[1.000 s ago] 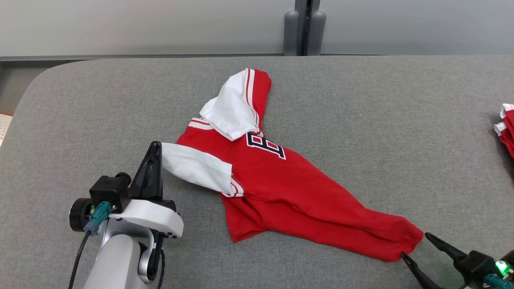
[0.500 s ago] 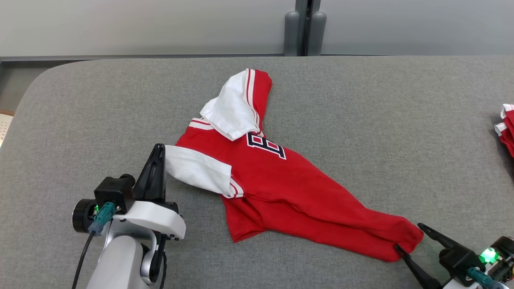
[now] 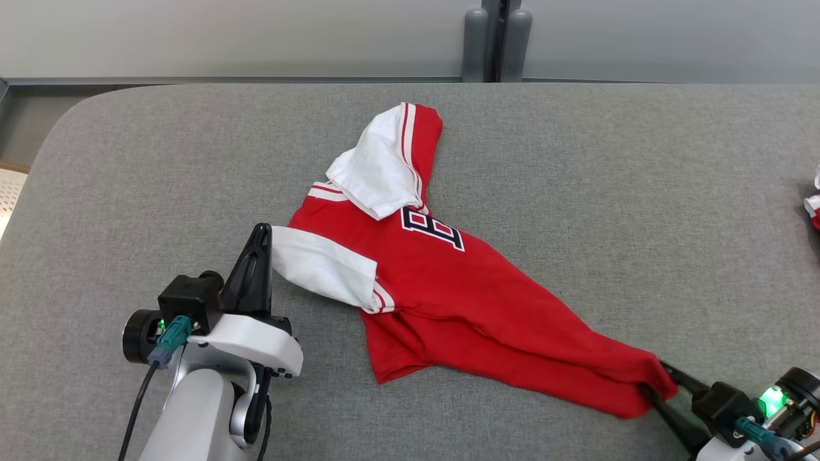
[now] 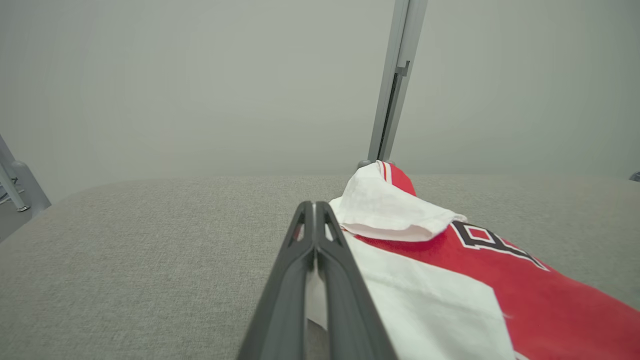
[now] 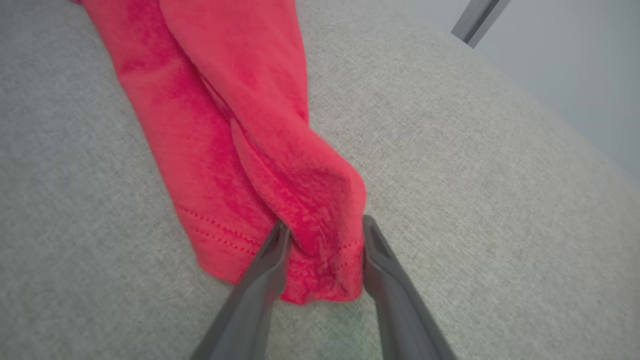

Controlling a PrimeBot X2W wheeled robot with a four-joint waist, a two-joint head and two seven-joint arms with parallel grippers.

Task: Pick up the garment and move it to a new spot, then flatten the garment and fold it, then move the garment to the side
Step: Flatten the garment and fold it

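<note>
Head view: by the look of it you are early in the flattening stage. The red short-sleeved jersey with white sleeves and a dark chest letter [image 3: 461, 288] lies mid-table, twisted and rumpled, neither spread nor folded, and the move to the side is yet to come. Nearest you, at lower right, the right gripper [image 3: 655, 379] reaches in low from the table's near edge. Its two dark fingers stand apart on either side of the bunched red hem [image 5: 310, 240], cloth touching both; whether they clamp it firmly cannot be told. At lower left, the left gripper [image 3: 261, 230] points away from you on its pale forearm [image 3: 192, 410]. Its fingers are pressed together, with the edge of the near white sleeve [image 3: 320, 266] apparently pinched between them and drawn taut. Farther off, the other white sleeve [image 3: 378, 166] flops over the chest. Beyond, the grey fabric-covered table [image 3: 576, 192] runs to a grey post [image 3: 496, 38]; another red-and-white cloth [image 3: 813, 205] sits at the far right edge.
</note>
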